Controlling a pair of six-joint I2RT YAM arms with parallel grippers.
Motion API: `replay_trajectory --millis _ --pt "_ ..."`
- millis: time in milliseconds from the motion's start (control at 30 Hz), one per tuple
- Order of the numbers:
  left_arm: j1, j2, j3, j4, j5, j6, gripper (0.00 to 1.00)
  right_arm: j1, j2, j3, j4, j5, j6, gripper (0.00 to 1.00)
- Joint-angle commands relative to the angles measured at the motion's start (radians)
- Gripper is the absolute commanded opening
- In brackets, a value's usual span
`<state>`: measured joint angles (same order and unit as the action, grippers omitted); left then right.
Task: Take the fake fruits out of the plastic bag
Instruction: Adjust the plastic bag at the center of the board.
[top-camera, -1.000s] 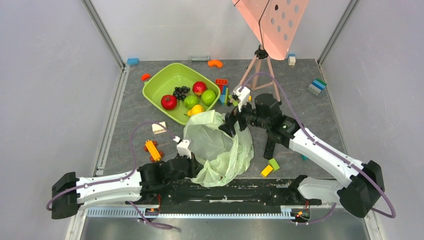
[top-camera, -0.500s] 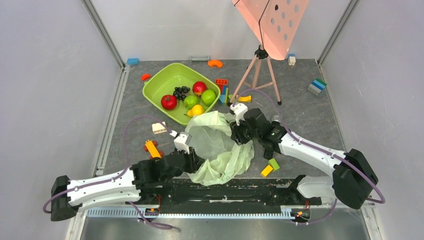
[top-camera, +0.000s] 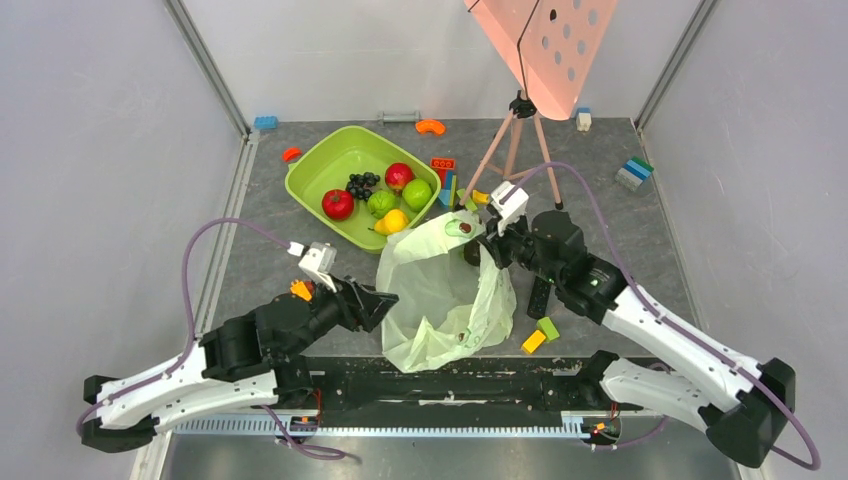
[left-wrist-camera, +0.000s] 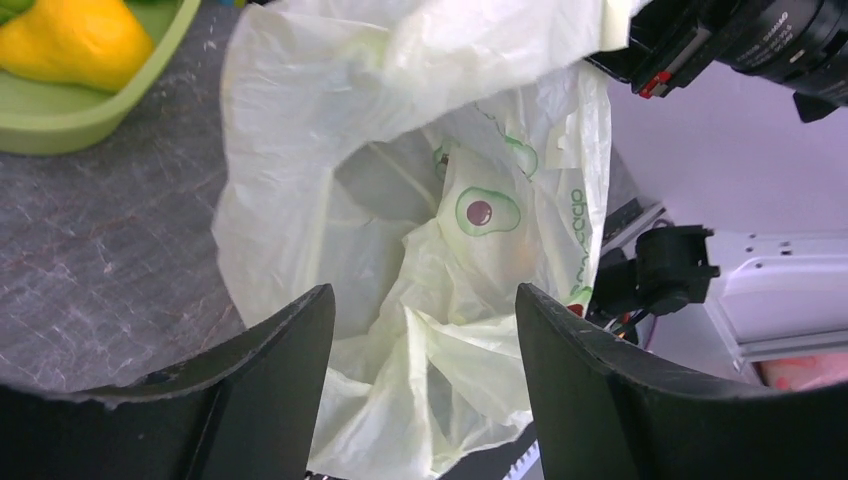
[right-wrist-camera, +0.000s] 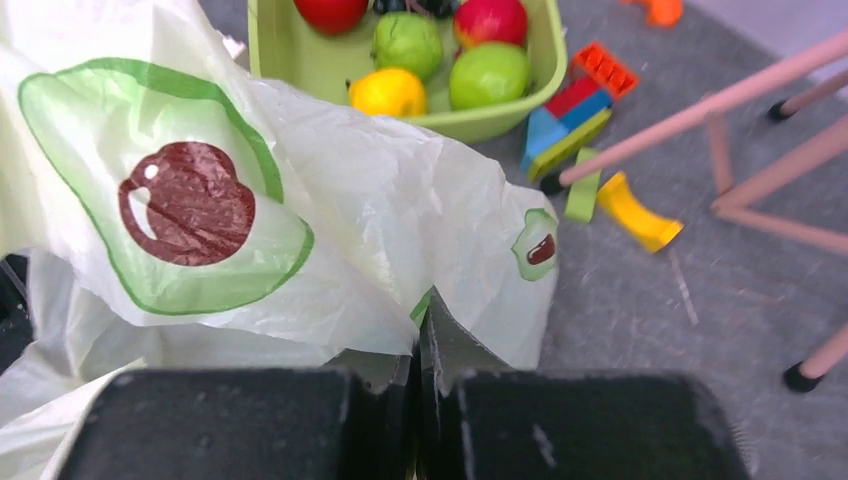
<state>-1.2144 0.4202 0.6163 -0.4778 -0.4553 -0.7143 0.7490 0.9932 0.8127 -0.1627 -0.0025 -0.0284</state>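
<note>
One thin pinch: right gripper (right-wrist-camera: 420, 335) clamps the plastic bag (top-camera: 440, 290) rim, left gripper (left-wrist-camera: 422, 300) hangs spread at its mouth; a hard tug could slip or tear it.

We record the plastic bag (top-camera: 440, 290) as translucent pale green, printed with avocado halves: green outline, dark brown pit. The tub (top-camera: 320, 175) toward the far-left corner is lime green. It holds a black grape bunch (top-camera: 361, 185), a bright green fruit (top-camera: 417, 193), a duller green fruit (top-camera: 381, 204), a red tomato (top-camera: 338, 204), a red apple (top-camera: 399, 177) and a yellow pear (top-camera: 392, 220). The table (top-camera: 620, 230) is mottled grey.
</note>
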Motion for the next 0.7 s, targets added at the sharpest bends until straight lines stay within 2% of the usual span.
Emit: replay_trajectory --millis 0,200,300,400,533,667 --pt "-0.005 -0.019 0.07 -0.052 -0.034 0.071 0.74 0.003 -0.058 0.054 0.047 0.02 -0.104 0.0" --pt "-0.005 -0.011 0.087 -0.051 -0.013 0.084 0.73 0.003 -0.059 0.038 0.003 0.015 -0.113 0.0" --pt "-0.005 0.006 0.086 -0.024 0.049 0.109 0.7 0.003 -0.021 0.032 -0.051 -0.036 -0.092 0.0" --pt "-0.005 0.036 0.088 0.028 0.174 0.168 0.66 0.003 0.0 -0.005 -0.07 -0.039 -0.052 0.0" --pt "-0.005 0.109 0.109 0.058 0.273 0.225 0.63 0.003 0.007 -0.079 -0.041 -0.04 0.002 0.0" --pt "-0.006 0.18 0.115 0.1 0.317 0.257 0.63 0.003 0.003 -0.124 0.004 -0.028 0.069 0.0"
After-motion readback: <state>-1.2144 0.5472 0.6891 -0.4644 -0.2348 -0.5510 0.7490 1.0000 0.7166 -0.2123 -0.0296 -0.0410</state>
